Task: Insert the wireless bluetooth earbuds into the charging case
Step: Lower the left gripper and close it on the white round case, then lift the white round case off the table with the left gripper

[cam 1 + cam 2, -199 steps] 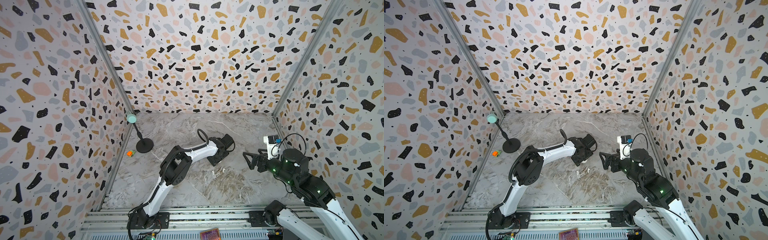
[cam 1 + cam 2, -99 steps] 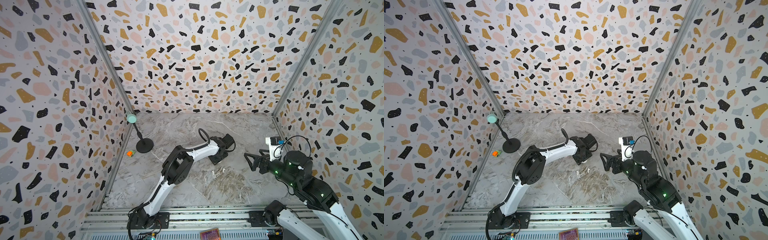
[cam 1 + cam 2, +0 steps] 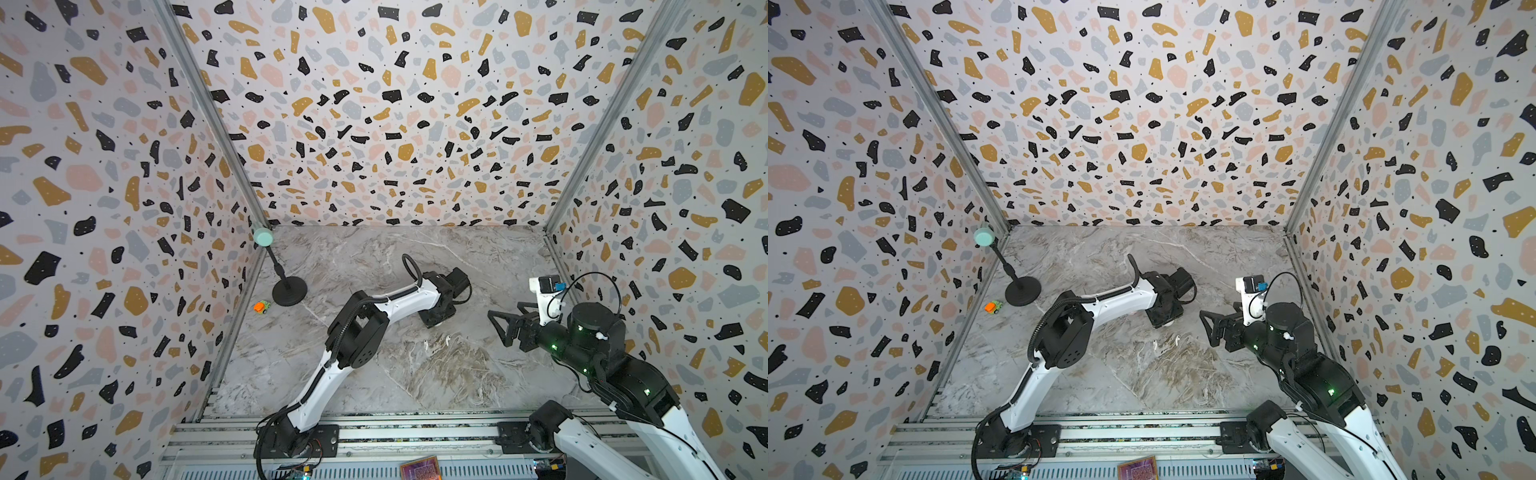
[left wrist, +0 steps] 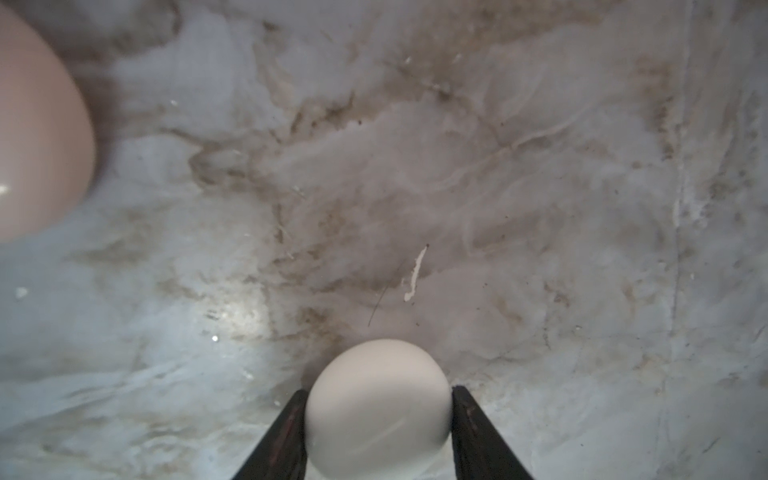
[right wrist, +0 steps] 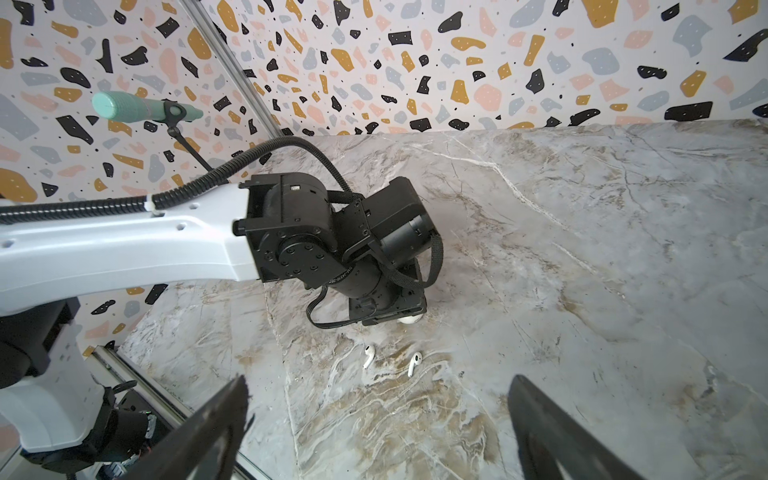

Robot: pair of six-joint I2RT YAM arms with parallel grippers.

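Earbuds (image 5: 368, 356), two whitish, lying on marble desk (image 5: 582, 249) near left fingers (image 4: 282, 440), those clamped on round white charging case (image 4: 378, 407), right fingers (image 5: 216, 424) spread wide, white print (image 5: 340, 277) on left wrist joint unreadable

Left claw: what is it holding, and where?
The left claw pinches the round white case by its two opposite sides. The right claw is open and empty.
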